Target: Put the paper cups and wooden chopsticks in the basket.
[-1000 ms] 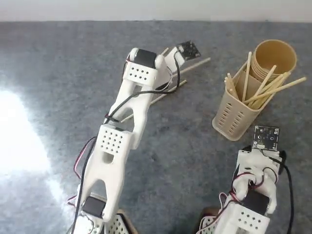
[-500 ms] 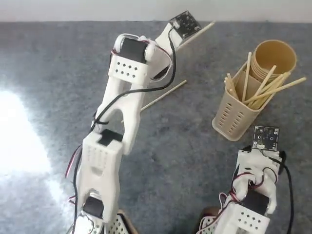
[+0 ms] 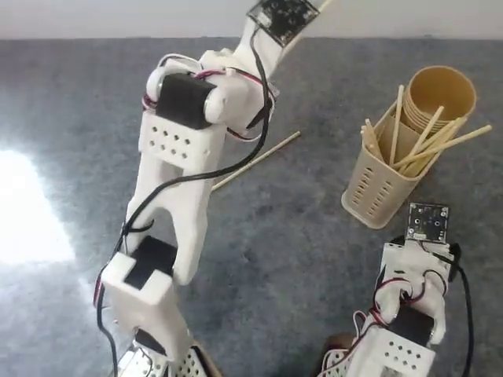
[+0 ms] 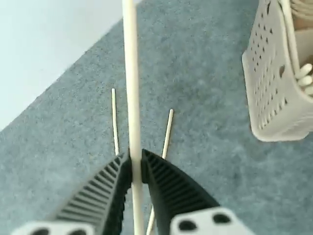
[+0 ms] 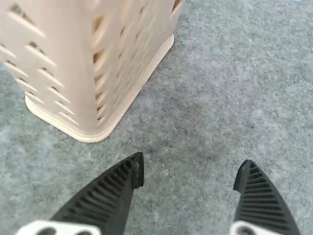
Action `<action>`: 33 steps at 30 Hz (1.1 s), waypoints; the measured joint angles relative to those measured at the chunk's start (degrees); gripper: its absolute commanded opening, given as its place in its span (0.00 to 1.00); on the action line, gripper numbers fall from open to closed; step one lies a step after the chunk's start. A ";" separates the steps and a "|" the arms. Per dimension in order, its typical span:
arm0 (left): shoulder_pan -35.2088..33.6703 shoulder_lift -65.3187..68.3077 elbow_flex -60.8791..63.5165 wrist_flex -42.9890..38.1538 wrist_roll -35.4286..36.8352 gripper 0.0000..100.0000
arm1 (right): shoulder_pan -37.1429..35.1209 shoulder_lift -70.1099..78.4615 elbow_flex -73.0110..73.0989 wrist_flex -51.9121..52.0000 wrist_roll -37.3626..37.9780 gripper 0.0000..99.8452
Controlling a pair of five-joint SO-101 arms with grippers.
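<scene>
Chopstick: was clamped between the shut jaws of the left gripper, raised off the table, well apart from the basket.
Loose chopsticks: two lay flat on the table below the held one, apart from the basket.
Paper cups: stood stacked inside the basket, among several sticks.
Right gripper: hung spread wide and empty, just beside the basket's base.
Risk, slip: a long free length projected past the jaws, so any contact would probably pivot it in the grip.
Risk, collision: the free end could catch the basket's wall or the sticks leaning out and tip the basket.
</scene>
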 measured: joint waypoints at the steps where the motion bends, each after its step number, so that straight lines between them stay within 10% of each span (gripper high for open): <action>1: 0.00 -0.70 0.70 0.00 0.79 0.01 | 0.00 0.00 0.00 0.00 0.00 0.30; 20: -16.97 4.84 11.16 -11.25 2.37 0.01 | -1.49 0.00 0.00 0.00 0.18 0.30; 33: -10.11 -20.22 11.16 -2.29 7.56 0.01 | -1.58 0.00 0.26 0.00 0.26 0.30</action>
